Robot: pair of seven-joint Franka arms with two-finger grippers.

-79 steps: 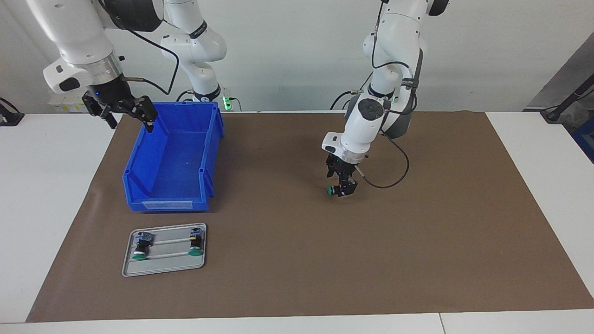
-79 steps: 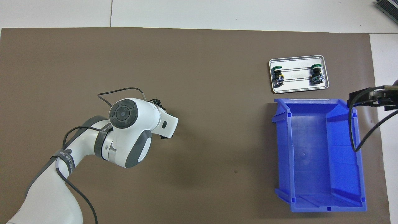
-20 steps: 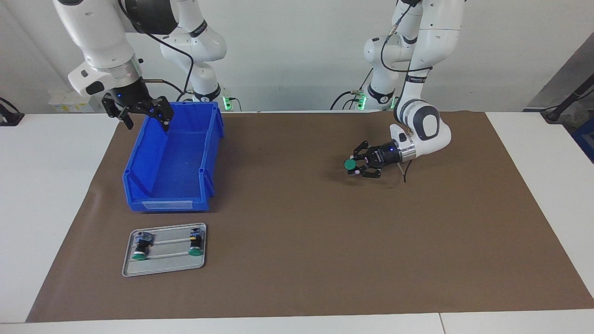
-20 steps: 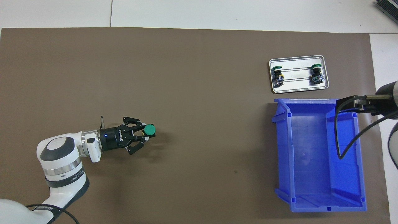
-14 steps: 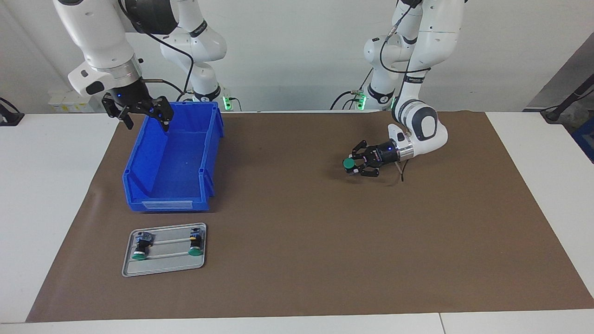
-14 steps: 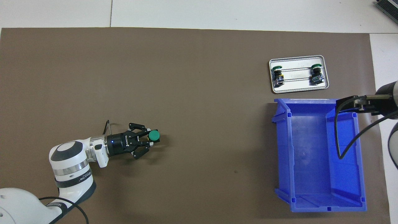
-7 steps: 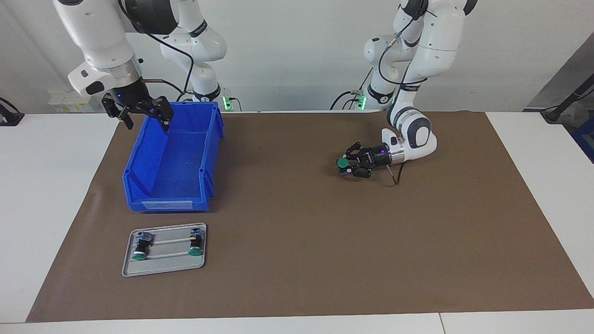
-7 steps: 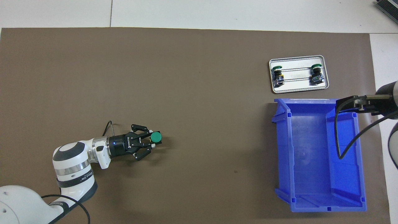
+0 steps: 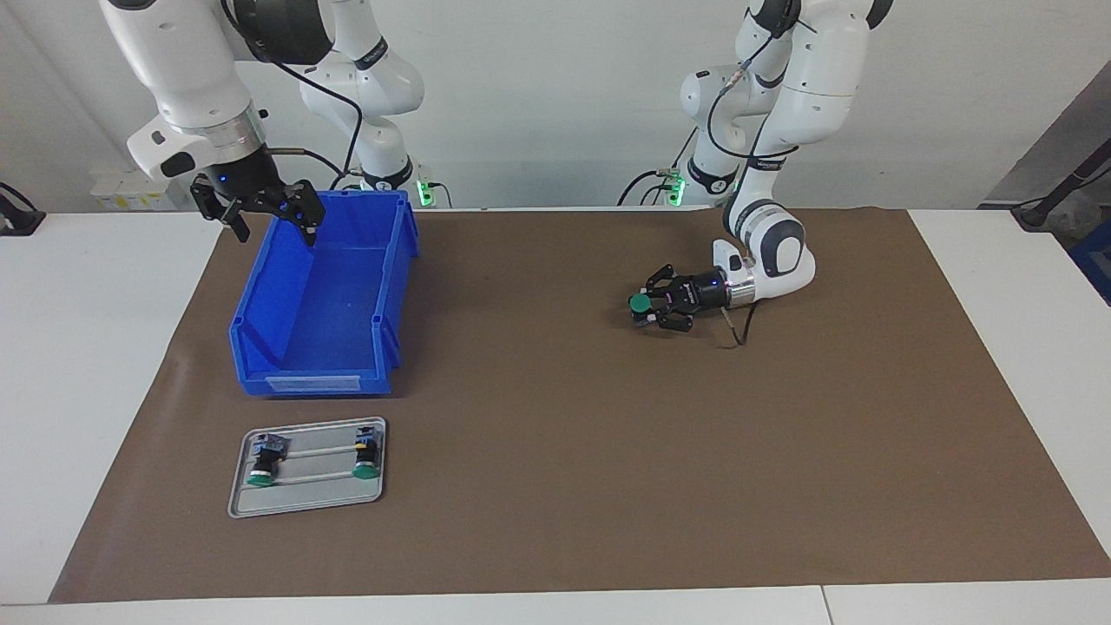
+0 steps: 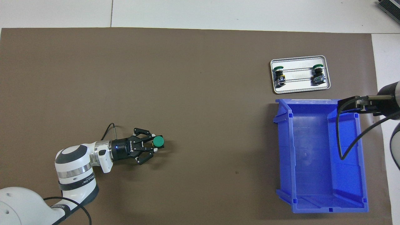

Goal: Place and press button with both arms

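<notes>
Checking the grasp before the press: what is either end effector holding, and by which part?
Left end effector holds the button by its dark body, below the green cap. Right end effector holds nothing.

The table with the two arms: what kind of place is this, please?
Probably a robotics lab or test bench. Two white arms stand at a table under a brown mat, with a blue bin and a metal tray of green-capped switches.

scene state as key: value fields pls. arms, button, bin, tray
left end effector: shut on the button, low over the brown mat
button: green cap up, in the left end effector
right end effector: open, over the blue bin's rim, waiting
blue bin: nothing visible inside, at the right arm's end
metal tray: farther from the robots than the bin, holds two spare switches
</notes>
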